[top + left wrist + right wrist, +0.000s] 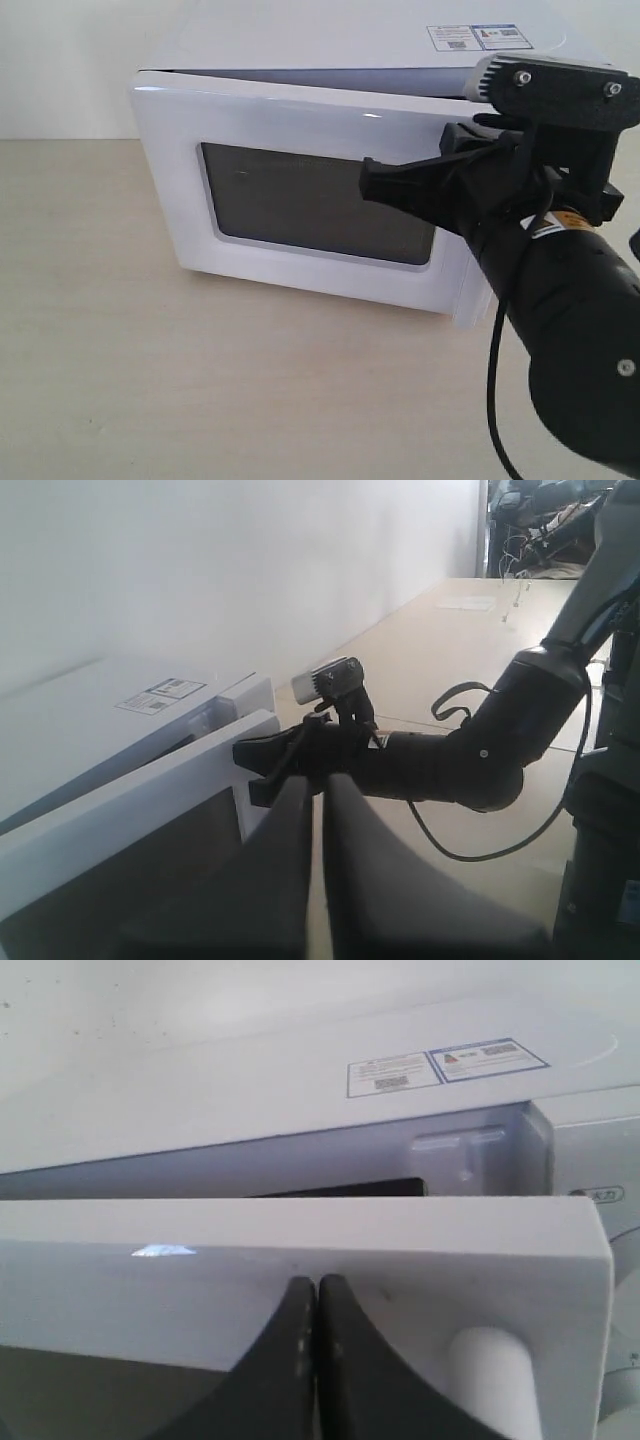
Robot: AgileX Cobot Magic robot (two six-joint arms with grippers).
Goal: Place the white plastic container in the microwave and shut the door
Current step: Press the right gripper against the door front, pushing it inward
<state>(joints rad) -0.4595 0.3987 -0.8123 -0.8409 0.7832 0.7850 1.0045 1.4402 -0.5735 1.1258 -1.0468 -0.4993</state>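
The white microwave (330,40) stands at the back of the table, stickers on its top. Its door (300,130), with the dark window (310,205), is slightly ajar; a narrow gap shows along the top edge. My right gripper (368,185) is shut, and its tips press against the door's white frame (200,1270) beside the bar handle (490,1370); the right wrist view shows this gripper (316,1285) with nothing between the fingers. My left gripper (318,780) is shut and empty, off to the side of the door (130,800). The white plastic container is hidden.
The pale wooden table (100,350) stretches in front of and left of the microwave. The right arm (450,765) with its black cable reaches in from the right. A plain white wall runs behind the microwave.
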